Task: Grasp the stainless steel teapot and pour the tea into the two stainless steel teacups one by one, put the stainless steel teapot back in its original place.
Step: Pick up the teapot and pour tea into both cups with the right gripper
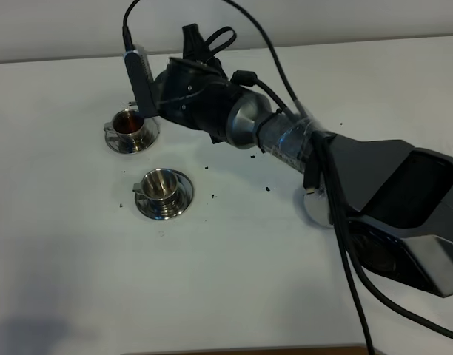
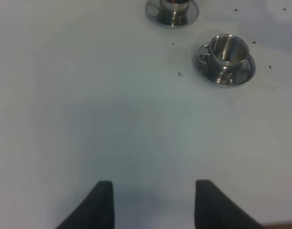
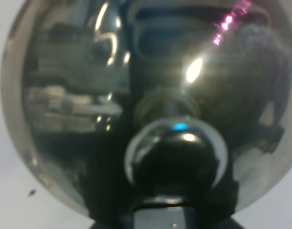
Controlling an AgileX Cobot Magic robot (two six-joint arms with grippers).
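The stainless steel teapot (image 3: 79, 81) fills the right wrist view, with its domed lid and knob (image 3: 174, 152) close up. My right gripper (image 1: 183, 85) reaches across to the far left and is shut on the teapot, holding it above the table beside the far teacup (image 1: 130, 132). The arm hides most of the pot in the high view. That teacup holds reddish-brown tea (image 1: 127, 123). The near teacup (image 1: 163, 191) on its saucer looks empty, and it also shows in the left wrist view (image 2: 227, 52). My left gripper (image 2: 155, 205) is open and empty over bare table.
A round shiny steel disc (image 1: 317, 211) lies on the table at the right, half hidden under the right arm. Dark specks (image 1: 213, 196) are scattered around the cups. The table's front edge (image 1: 286, 349) runs along the bottom of the high view.
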